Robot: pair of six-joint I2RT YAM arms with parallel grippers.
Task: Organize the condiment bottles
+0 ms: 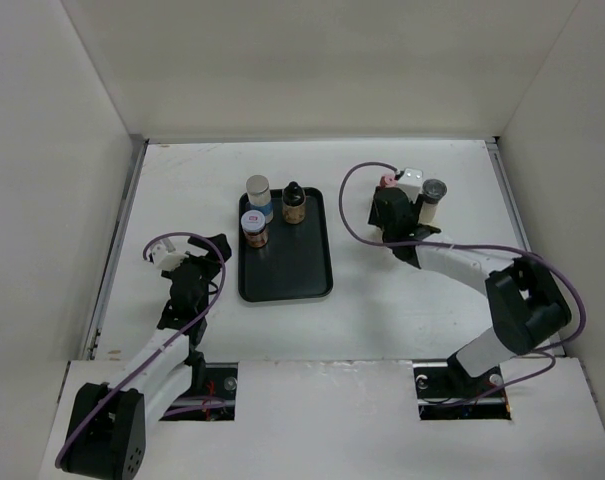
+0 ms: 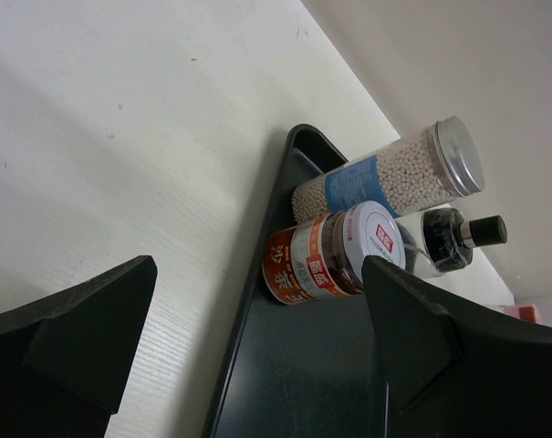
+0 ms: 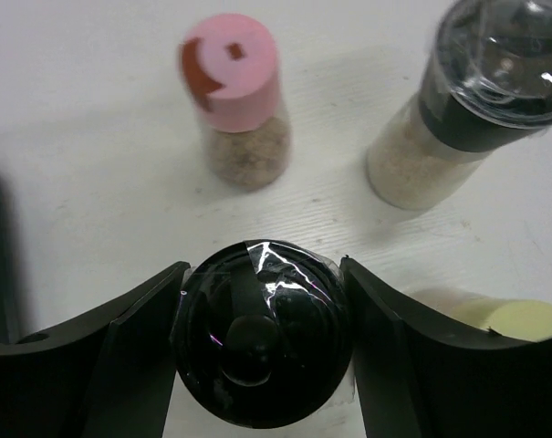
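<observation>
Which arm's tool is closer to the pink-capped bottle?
Right. The right tool, gripping a black-topped bottle, is next to the pink-capped bottle; the left tool is across the tray.

The white counter (image 1: pixel 382 300) carries a flat black tray (image 1: pixel 287 265) left of centre. Well to its right, a pink-capped bottle (image 3: pixel 239 100) and a dark-grey-capped bottle (image 3: pixel 494 91) stand upright on the bare surface, near each other but apart, with a cream-capped bottle (image 3: pixel 522 321) close by (a black-capped bottle (image 3: pixel 262 342) sits pinched in the right end effector (image 3: pixel 262 265), its base hidden).
</observation>
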